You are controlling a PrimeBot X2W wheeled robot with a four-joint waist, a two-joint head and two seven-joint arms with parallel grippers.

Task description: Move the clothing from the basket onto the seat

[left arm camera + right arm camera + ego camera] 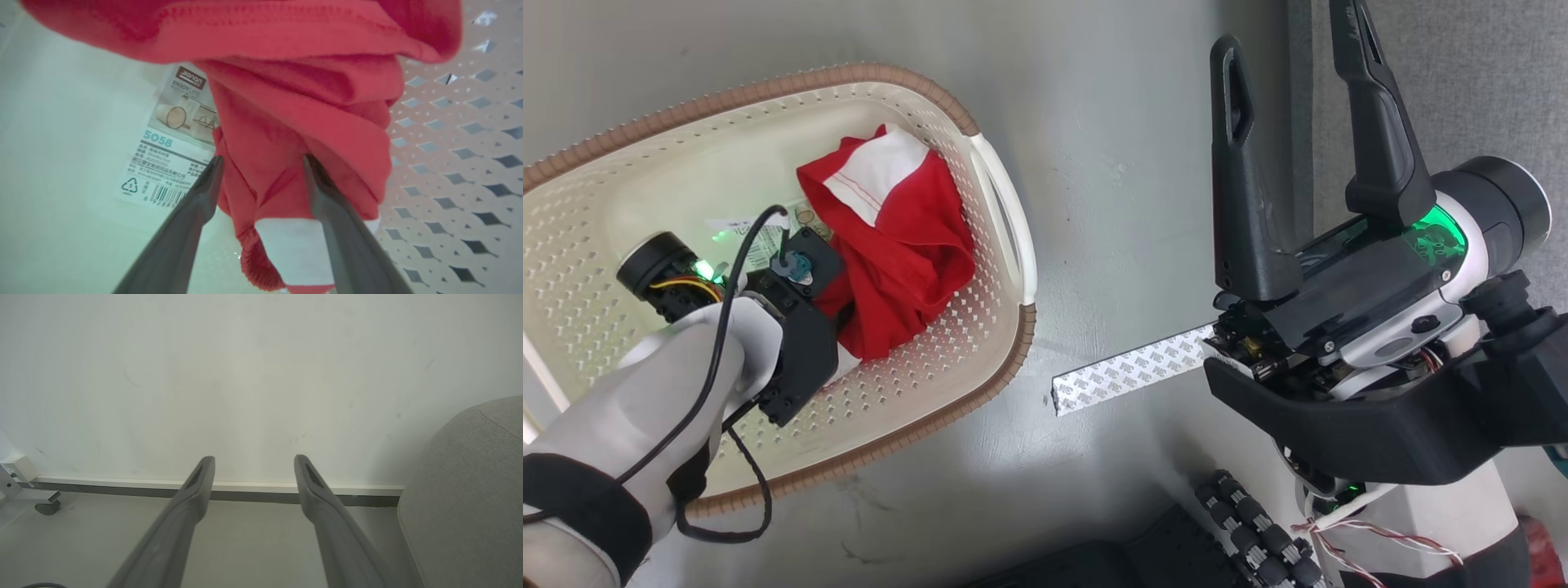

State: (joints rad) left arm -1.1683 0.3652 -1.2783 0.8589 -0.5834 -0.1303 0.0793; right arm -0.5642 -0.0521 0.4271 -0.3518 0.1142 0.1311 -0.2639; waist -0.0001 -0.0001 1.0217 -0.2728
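Left gripper [261, 163] down in basket [1024, 331], jaws apart astride fold of red clothing [286, 134], nothing clamped yet. I'd push deeper, close on thick bunch, miss sticker [171, 151]. Right gripper [1290, 57] spread, idle above floor [1111, 163]. Seat [470, 490] beyond.

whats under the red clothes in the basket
A printed paper label on the basket floor, its upper edge tucked beneath the red clothing. Whatever else lies under the pile is covered.

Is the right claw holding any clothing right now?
No, the right claw stands open with nothing between its fingers, pointing at the pale wall.
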